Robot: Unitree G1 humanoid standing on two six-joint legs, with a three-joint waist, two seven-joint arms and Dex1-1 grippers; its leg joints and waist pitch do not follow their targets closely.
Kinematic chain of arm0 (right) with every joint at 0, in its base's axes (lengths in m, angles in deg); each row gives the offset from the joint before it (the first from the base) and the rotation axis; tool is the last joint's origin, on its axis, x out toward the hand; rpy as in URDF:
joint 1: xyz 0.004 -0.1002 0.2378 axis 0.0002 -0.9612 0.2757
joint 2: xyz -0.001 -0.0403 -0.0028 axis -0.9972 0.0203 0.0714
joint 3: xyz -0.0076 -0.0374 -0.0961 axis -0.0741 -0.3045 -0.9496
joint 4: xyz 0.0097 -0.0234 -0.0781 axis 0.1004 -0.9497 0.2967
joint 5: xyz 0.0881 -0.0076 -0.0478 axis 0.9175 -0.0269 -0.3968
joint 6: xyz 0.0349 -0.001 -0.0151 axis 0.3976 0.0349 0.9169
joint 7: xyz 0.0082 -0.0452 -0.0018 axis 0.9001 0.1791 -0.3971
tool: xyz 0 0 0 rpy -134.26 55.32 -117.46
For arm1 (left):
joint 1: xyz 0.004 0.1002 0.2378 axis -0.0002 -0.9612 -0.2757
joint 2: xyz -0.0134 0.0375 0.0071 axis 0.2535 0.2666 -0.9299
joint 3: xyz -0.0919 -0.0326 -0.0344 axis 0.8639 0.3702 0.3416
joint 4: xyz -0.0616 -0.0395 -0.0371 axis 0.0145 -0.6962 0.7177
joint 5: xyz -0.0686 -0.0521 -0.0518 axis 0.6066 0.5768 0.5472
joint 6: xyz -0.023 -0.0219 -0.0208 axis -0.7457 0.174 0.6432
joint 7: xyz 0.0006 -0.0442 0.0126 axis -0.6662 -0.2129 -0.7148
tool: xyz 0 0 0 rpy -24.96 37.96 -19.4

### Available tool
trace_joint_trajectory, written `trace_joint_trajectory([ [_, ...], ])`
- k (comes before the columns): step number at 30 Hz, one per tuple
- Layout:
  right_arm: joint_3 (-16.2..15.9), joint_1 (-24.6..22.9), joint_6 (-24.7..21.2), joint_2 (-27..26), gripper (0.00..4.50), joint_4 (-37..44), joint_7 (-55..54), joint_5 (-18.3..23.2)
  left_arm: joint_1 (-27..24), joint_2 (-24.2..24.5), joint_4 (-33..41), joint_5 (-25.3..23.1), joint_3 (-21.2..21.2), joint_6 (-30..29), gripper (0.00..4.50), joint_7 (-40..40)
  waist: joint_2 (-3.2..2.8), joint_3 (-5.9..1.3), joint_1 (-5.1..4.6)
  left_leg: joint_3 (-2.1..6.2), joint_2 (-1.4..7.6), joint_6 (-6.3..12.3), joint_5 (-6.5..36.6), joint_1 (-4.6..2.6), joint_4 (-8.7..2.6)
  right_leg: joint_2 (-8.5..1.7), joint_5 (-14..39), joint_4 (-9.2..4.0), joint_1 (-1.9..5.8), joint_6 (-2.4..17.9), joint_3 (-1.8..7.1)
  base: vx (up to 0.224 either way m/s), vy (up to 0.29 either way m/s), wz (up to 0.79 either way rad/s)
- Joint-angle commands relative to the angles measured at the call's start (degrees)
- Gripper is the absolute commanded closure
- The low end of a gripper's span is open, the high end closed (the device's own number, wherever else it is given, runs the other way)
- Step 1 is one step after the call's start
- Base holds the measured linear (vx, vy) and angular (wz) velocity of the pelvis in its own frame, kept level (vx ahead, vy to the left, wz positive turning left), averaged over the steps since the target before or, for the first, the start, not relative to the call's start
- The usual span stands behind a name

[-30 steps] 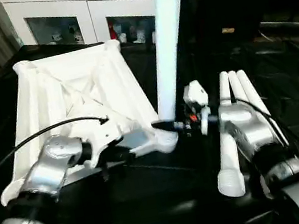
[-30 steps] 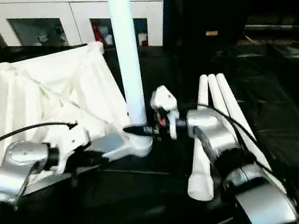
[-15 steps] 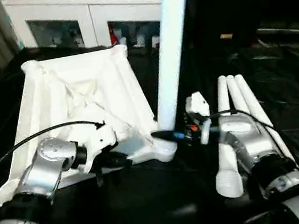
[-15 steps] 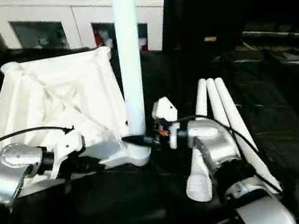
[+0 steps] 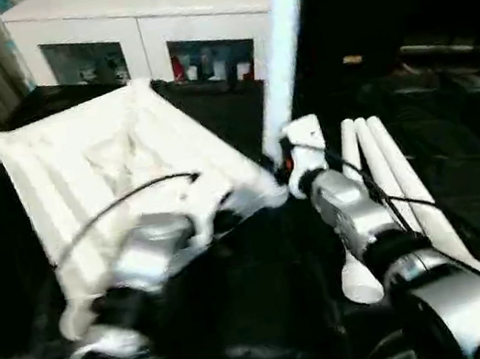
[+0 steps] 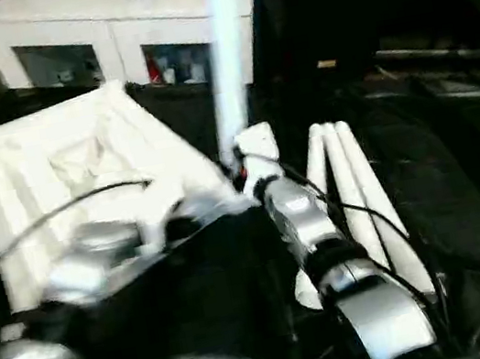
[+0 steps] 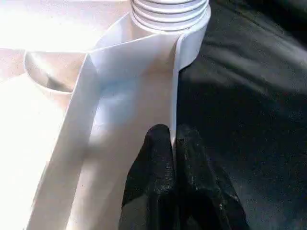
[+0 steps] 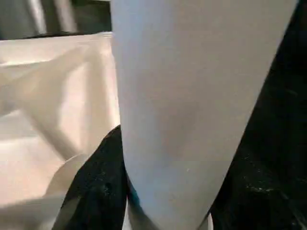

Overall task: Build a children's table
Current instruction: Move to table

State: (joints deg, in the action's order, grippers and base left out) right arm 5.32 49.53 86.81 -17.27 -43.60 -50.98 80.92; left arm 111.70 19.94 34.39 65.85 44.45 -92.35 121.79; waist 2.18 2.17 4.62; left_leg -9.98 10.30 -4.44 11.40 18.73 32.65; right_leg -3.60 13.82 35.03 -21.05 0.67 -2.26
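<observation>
The white plastic rectangular tabletop point(image 5: 98, 167) lies underside up on the black-draped counter point(image 5: 270, 295), a long tapered white leg point(image 5: 285, 37) upright in its near corner socket point(image 7: 168, 19). The left gripper point(image 7: 173, 148) pinches the rim; the right gripper point(image 8: 120, 191) clasps the leg's base. Three spare white legs point(image 5: 380, 183) lie toward the counter's right edge. Seating this leg is in hand; next it likely needs turning home with the tabletop held steady

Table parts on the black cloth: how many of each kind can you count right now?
Tabletop: 1, lying underside up.
Leg standing in the tabletop's corner socket: 1.
Legs lying loose side by side on the black cloth: 3.
Total: 5 parts.
</observation>
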Motion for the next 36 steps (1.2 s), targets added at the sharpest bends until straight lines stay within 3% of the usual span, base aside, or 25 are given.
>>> trace_joint_trajectory([
  [1, -0.14, -3.74, -5.44, -1.29, 2.62, -7.78, -2.82, -0.56, 0.77, -2.56, 1.62, 0.44, 3.91, 0.05, 4.50, -9.01, 0.23, -1.89, 0.22, 1.17, 3.10, 0.57, 16.07, 0.31, -4.87, -4.89, 14.84, -5.04, 0.46, 9.33, 2.87, 0.000, 0.000, 0.00],
  [4, -0.13, -2.93, -5.08, -3.01, 2.62, -8.83, -4.23, -1.09, 0.03, -4.45, 3.31, -1.59, 2.40, -2.05, 4.50, -11.72, 0.40, -2.03, 0.55, 0.91, 2.96, 1.33, 14.84, 0.31, -4.58, -4.97, 12.62, -4.92, 0.42, 9.70, 2.90, 0.037, -0.004, 0.04],
  [8, 0.26, -2.44, -4.82, -3.85, 2.62, -9.48, -3.95, -2.17, 0.10, -3.13, 3.11, -1.45, 2.75, -2.31, 4.50, -11.48, 0.78, -2.51, 0.67, 0.70, 2.60, 3.29, 7.74, 0.93, -4.17, -4.68, 1.61, -3.95, 1.29, 10.43, 2.70, 0.048, -0.015, 0.03],
  [12, 0.36, -1.98, -4.50, -3.96, 2.62, -9.53, -3.48, -2.18, 0.74, -2.58, 2.16, -1.60, 2.93, -1.61, 4.50, -11.28, 0.59, -2.19, 0.56, 0.81, 2.80, 2.74, 10.25, 0.84, -4.56, -4.81, 6.64, -4.49, 1.21, 10.09, 2.58, 0.000, 0.000, 0.00],
  [14, 1.05, -1.27, -3.98, -4.03, 2.62, -9.49, -1.58, -1.39, 1.06, -2.30, 1.89, -1.75, 3.09, -1.37, 4.50, -10.90, 0.54, -1.93, 0.29, 1.06, 3.00, 1.00, 15.77, 0.55, -5.06, -4.84, 15.20, -5.26, 0.74, 8.56, 2.63, 0.000, 0.000, 0.00],
  [18, 1.73, -0.52, -3.79, -3.87, 2.62, -9.36, 0.59, -0.81, 0.85, -1.89, 2.61, -1.67, 3.08, -1.61, 4.50, -10.31, 0.40, -1.97, 0.14, 1.20, 3.07, 0.36, 16.56, 0.62, -5.18, -4.87, 16.08, -5.35, 0.59, 7.91, 2.76, 0.000, 0.000, 0.00],
  [19, 1.94, -0.10, -3.77, -3.72, 2.06, -9.14, 2.69, -0.93, 0.68, -1.61, 2.80, -1.44, 3.04, -1.61, 4.50, -10.24, 0.43, -1.95, 0.03, 1.19, 3.03, 0.46, 16.45, 0.76, -5.17, -4.82, 15.36, -5.30, 0.63, 8.12, 2.78, 0.000, 0.000, 0.00],
  [21, 2.27, 0.03, -3.71, -3.72, 1.92, -9.03, 3.21, -0.69, 0.63, -1.49, 2.81, -1.41, 2.96, -1.52, 4.50, -10.18, 0.49, -2.03, 0.00, 1.11, 2.97, 0.75, 15.76, 0.79, -5.04, -4.85, 14.54, -5.26, 0.65, 8.51, 2.82, 0.000, 0.000, 0.00],
  [24, 2.76, 0.56, -3.89, -3.35, 1.71, -8.87, 4.32, -0.27, 0.49, -1.06, 2.93, -1.26, 2.75, -1.10, 4.50, -9.55, 0.61, -2.35, -0.12, 1.15, 3.04, 1.16, 12.08, 1.27, -4.87, -4.94, 10.13, -4.71, 1.19, 9.24, 2.78, 0.000, 0.000, 0.00],
  [29, 4.03, 1.35, -3.83, -2.76, 1.41, -8.96, 7.79, 0.11, 0.57, -0.62, 2.60, -0.99, 2.71, -0.05, 4.50, -8.91, 0.74, -2.71, -0.60, 0.71, 2.76, 3.87, 5.85, 1.62, -4.00, -4.63, -0.15, -3.70, 1.56, 12.30, 2.58, 0.000, 0.000, 0.00],
  [30, 4.06, 1.36, -3.82, -2.76, 1.59, -8.96, 7.84, 0.11, 0.56, -0.61, 2.61, -0.99, 2.71, -0.05, 4.50, -8.90, 0.83, -2.77, -0.63, 0.69, 2.81, 4.26, 5.28, 1.60, -3.94, -4.69, -1.04, -3.67, 1.61, 12.67, 2.57, 0.000, 0.000, 0.00],
  [31, 4.20, 1.42, -3.75, -2.70, 1.70, -8.99, 8.14, 0.10, 0.51, -0.55, 2.70, -0.93, 2.67, 0.00, 4.50, -8.85, 0.63, -3.09, -0.63, 0.58, 2.90, 5.37, 2.63, 1.56, -3.57, -4.72, -5.09, -3.15, 1.63, 14.29, 2.50, 0.000, 0.000, 0.00],
  [34, 4.54, 1.55, -2.99, -2.39, 1.90, -9.09, 8.94, 0.08, 0.35, -0.21, 2.81, -0.97, 2.28, 0.80, 4.50, -8.57, 0.91, -3.61, -0.54, 0.47, 2.61, 7.93, -2.80, 1.86, -2.76, -4.55, -14.76, -1.98, 1.87, 16.27, 2.49, 0.000, 0.000, 0.00],
  [35, 4.73, 1.61, -2.75, -2.33, 2.01, -9.10, 9.10, 0.18, 0.24, -0.17, 2.91, -0.97, 2.33, 0.89, 4.50, -8.52, 0.74, -3.43, -0.40, 0.32, 2.70, 9.75, -4.07, 1.90, -2.57, -4.47, -17.64, -1.88, 1.56, 17.20, 2.31, 0.000, 0.000, 0.00],
  [36, 4.93, 1.60, -2.38, -2.30, 2.11, -8.99, 9.44, 0.39, 0.15, -0.07, 2.97, -1.02, 2.24, 1.13, 4.50, -8.31, 0.74, -3.43, -0.40, 0.32, 2.70, 9.75, -4.07, 1.90, -2.57, -4.47, -17.64, -1.88, 1.56, 17.20, 2.31, 0.000, 0.000, 0.00],
])
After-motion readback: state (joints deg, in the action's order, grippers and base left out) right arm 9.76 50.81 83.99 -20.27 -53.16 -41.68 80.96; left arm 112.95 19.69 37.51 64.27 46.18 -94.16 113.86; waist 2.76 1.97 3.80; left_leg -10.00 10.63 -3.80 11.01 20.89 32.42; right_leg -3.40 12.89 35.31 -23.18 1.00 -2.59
